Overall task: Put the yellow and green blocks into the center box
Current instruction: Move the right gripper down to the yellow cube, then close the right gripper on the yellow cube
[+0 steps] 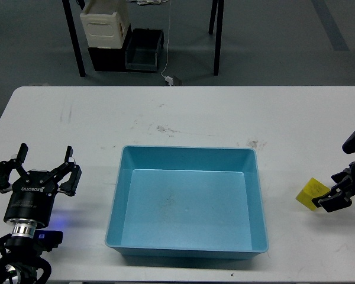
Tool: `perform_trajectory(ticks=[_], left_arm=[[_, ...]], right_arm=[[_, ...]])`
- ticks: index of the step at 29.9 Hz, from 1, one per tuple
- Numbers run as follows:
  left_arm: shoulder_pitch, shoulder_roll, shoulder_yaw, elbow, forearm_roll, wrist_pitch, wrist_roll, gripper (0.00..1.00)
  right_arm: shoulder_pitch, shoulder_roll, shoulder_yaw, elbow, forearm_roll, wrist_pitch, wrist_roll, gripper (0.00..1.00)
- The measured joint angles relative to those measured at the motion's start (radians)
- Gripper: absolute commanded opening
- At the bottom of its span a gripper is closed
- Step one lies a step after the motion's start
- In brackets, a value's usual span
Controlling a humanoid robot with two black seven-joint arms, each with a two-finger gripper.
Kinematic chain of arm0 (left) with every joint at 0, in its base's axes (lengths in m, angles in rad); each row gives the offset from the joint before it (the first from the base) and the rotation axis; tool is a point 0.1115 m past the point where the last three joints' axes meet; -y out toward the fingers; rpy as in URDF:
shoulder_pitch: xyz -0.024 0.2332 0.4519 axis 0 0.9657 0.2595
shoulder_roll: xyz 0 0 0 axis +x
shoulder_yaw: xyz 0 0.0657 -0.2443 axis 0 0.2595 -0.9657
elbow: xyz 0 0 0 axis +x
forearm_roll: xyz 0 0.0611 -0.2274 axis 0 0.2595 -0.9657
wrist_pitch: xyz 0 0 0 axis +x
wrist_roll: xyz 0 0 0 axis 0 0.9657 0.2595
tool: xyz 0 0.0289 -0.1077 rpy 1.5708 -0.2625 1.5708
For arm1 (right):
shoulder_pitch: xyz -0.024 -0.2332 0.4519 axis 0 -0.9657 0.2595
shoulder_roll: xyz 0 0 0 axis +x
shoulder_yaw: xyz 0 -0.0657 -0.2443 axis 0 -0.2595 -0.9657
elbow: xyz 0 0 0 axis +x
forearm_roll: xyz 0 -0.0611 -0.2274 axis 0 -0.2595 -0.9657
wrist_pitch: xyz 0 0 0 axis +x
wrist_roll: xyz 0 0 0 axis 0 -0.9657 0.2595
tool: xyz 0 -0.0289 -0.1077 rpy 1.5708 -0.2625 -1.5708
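1. A white counter (183, 112) stands on a grey floor; beyond its far edge sit a cream bin (105, 25) and a dark crate (144, 49).
2. Left of the center box (187, 201), the left gripper (36, 165) rests upright, its fingers spread wide, holding nothing.
3. The box sits mid-counter and looks empty.
4. Right of the box, the yellow block (311, 193) appears tilted, touching the right gripper (330, 197); whether those fingers clamp it, I cannot tell.
5. The right arm is clearly nearer; the box lies to the block's left.
6. No green block is visible.
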Motion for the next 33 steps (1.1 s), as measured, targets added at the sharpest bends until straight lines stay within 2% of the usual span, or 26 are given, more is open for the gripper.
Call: perform_trajectory(ticks=[14,20,23,25,27,28,30,33], left_arm=[[0.0,-0.003,-0.001,0.001,0.002,-0.002,0.0,1.0],[0.0,-0.003,-0.002,0.001,0.002,-0.002,0.0,1.0],[0.0,-0.003,-0.002,0.001,0.002,-0.002,0.0,1.0],[0.0,-0.003,-0.002,0.001,0.002,-0.002,0.0,1.0],[0.0,-0.003,-0.002,0.001,0.002,-0.002,0.0,1.0],[0.0,-0.003,-0.002,0.001,0.002,-0.002,0.0,1.0],[0.0,-0.003,-0.002,0.001,0.002,-0.002,0.0,1.0],[0.0,-0.003,-0.002,0.001,0.002,-0.002,0.0,1.0]], right_arm=[[-0.006,0.057,-0.007,-0.031,0.004,0.0,0.0,0.98],[-0.013,0.097,-0.007,-0.062,0.005,-0.002,0.0,0.95],[-0.017,0.109,-0.007,-0.066,0.005,-0.003,0.0,0.91],[-0.019,0.114,-0.007,-0.067,0.005,-0.006,0.0,0.82],[-0.021,0.118,-0.008,-0.067,0.004,-0.012,0.0,0.6],[-0.023,0.119,-0.009,-0.067,0.003,-0.014,0.0,0.55],[-0.03,0.119,-0.01,-0.067,0.002,-0.016,0.0,0.52],[-0.04,0.118,-0.011,-0.067,0.001,-0.016,0.0,0.39]])
